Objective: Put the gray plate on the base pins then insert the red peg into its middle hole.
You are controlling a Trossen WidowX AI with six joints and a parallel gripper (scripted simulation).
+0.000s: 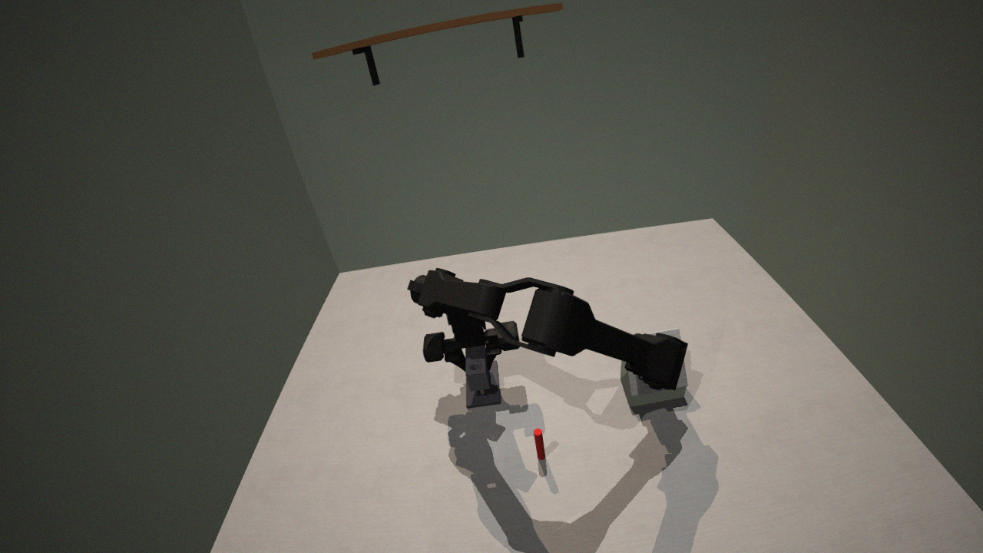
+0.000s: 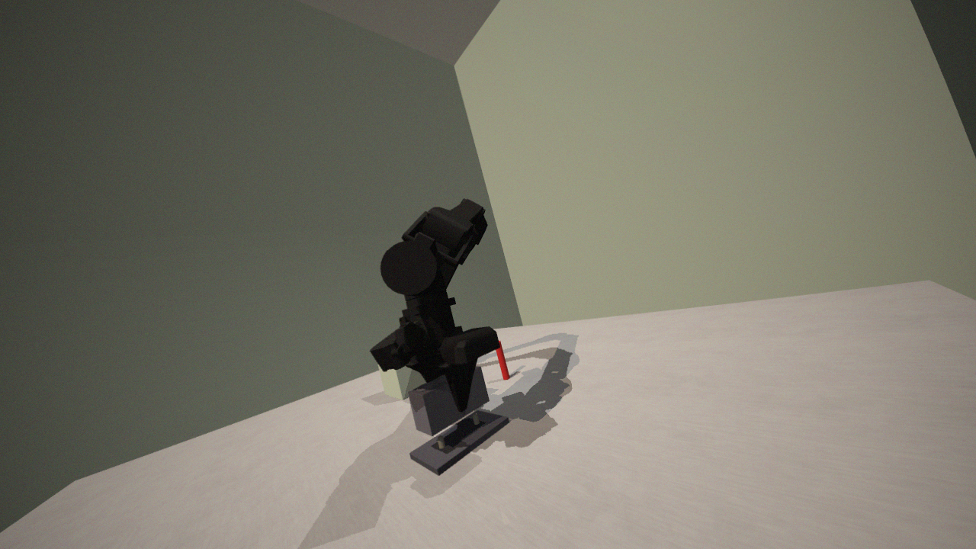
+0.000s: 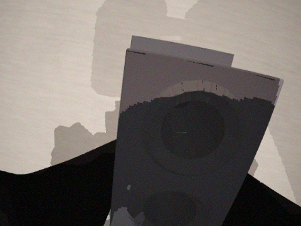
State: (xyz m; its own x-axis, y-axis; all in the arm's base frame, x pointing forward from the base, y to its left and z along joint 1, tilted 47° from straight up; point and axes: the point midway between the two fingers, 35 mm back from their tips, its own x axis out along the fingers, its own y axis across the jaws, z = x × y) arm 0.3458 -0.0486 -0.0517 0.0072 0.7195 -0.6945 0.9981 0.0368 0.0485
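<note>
My gripper [image 1: 474, 368] [image 2: 454, 404] [image 3: 167, 150] is shut on the gray plate [image 1: 475, 354] [image 2: 426, 412] [image 3: 188, 70], a thick block with round holes. It holds the plate level above the base [image 1: 484, 401] [image 2: 431, 460] [image 3: 185, 48], a dark flat slab on the table. In the exterior view, one pin [image 2: 441, 444] and the other pin [image 2: 476, 418] show in the narrow gap under the plate. Whether their tips touch it or enter its holes, I cannot tell. The red peg [image 1: 540, 447] [image 2: 503, 361] stands upright and apart from the base. The wrist view hides both pins.
The arm's pale block-shaped mount [image 1: 653, 399] [image 2: 391, 384] stands on the table [image 1: 790, 440] [image 2: 716, 437] beyond the plate in the exterior view. The arm's shadows fall around the base and the peg. A wooden rail [image 1: 439, 28] hangs high on the wall.
</note>
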